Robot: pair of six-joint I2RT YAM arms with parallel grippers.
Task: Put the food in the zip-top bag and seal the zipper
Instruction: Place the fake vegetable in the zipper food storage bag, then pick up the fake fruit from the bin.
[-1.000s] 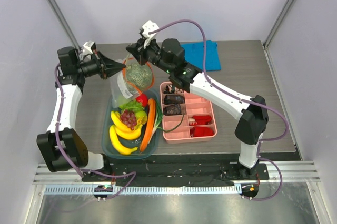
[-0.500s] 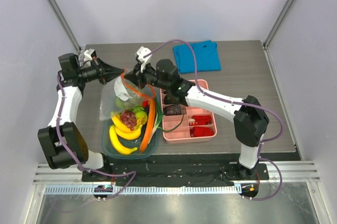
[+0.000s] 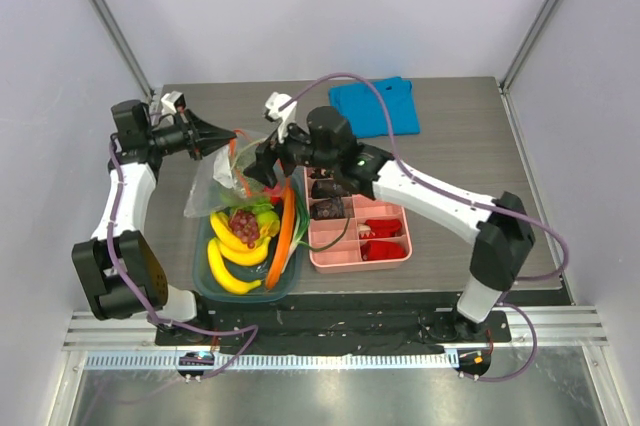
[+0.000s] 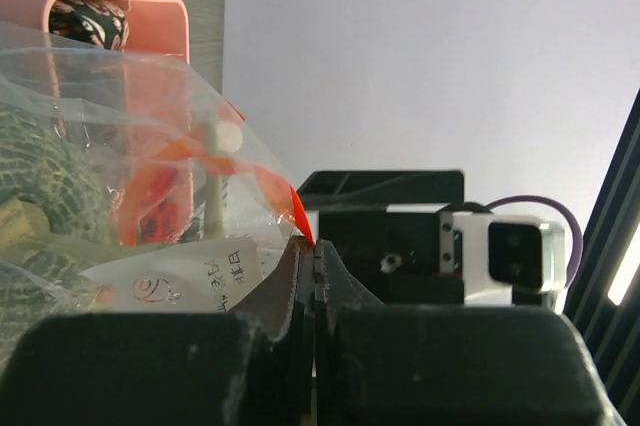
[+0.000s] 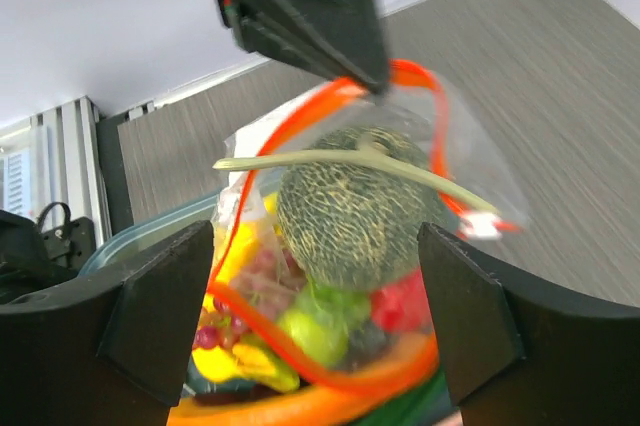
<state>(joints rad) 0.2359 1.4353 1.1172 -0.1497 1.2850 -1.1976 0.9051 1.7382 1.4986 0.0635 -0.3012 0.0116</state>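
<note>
Melon (image 5: 350,216) in bag (image 5: 488,184), right wrist view

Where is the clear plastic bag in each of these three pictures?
Top external: the zip-top bag hangs left of centre.
Left wrist: it fills the left half.
Right wrist: it sits in the centre.
Shared landmark: the left gripper pinching its orange-red mouth.

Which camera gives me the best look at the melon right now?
Right wrist: the melon sits centred inside the zip-top bag, netted rind clear. Left wrist catches only a slice at its left edge through plastic. In the top view the right tool and crinkled bag obscure it.
</note>
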